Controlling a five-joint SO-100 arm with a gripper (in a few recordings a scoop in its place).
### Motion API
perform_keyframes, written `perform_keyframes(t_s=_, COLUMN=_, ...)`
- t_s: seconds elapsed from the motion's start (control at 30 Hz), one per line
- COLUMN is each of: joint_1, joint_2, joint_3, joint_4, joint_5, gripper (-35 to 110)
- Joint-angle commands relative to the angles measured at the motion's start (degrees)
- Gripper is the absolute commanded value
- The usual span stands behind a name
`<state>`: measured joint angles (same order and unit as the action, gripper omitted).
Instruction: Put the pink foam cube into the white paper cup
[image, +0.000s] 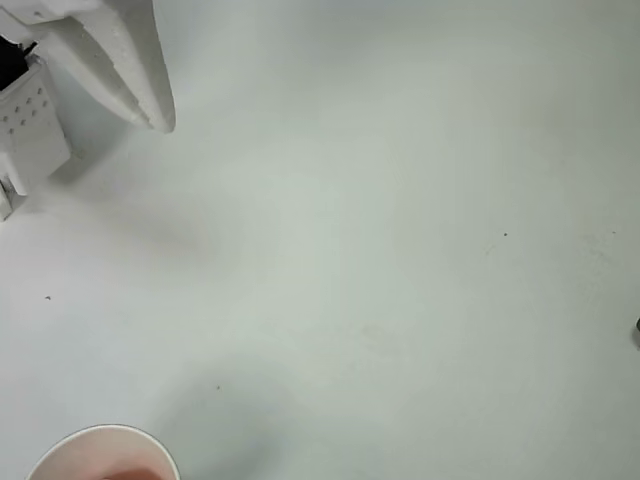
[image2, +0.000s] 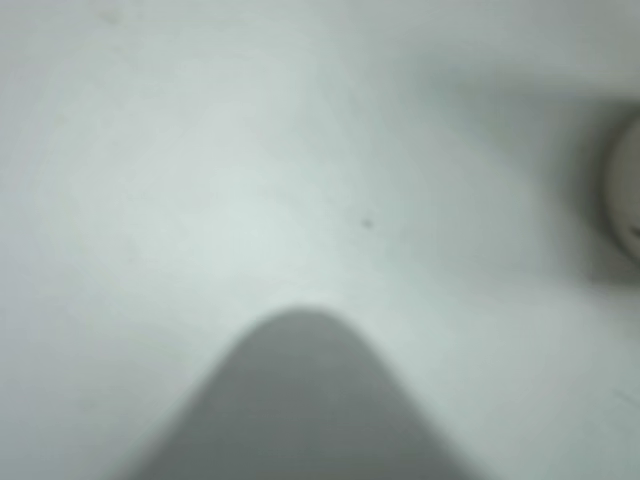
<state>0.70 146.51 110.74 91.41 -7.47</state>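
Note:
The white paper cup (image: 102, 455) stands at the bottom left edge of the overhead view, cut off by the frame. A pink patch shows inside its mouth: the pink foam cube (image: 128, 473), lying in the cup and mostly out of frame. My white gripper (image: 150, 118) hangs at the top left, far from the cup, with two pointed fingers aimed down and to the right. In the wrist view one blurred grey finger (image2: 300, 400) rises from the bottom edge with nothing against its tip. The cup's rim (image2: 627, 190) shows there at the right edge.
The white table (image: 380, 260) is bare apart from a few small dark specks. A boxy white perforated part of the arm (image: 30, 130) sits at the left edge of the overhead view, beside the fingers.

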Motion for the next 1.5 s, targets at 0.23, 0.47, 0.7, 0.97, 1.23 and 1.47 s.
perform_keyframes(t_s=0.23, joint_1=-5.4, joint_2=22.2, joint_3=24.7, joint_4=-10.5, joint_5=5.6, gripper=0)
perform_keyframes(t_s=0.47, joint_1=-5.0, joint_2=39.6, joint_3=38.9, joint_4=-10.5, joint_5=7.0, gripper=0)
perform_keyframes(t_s=0.7, joint_1=-4.2, joint_2=43.1, joint_3=48.3, joint_4=-13.6, joint_5=6.9, gripper=0)
perform_keyframes(t_s=0.97, joint_1=-3.4, joint_2=43.1, joint_3=61.6, joint_4=-25.3, joint_5=6.2, gripper=0)
perform_keyframes(t_s=1.23, joint_1=-2.6, joint_2=43.1, joint_3=64.4, joint_4=-25.0, joint_5=6.9, gripper=0)
perform_keyframes(t_s=1.47, joint_1=-2.9, joint_2=43.1, joint_3=64.6, joint_4=-19.3, joint_5=10.2, gripper=0)
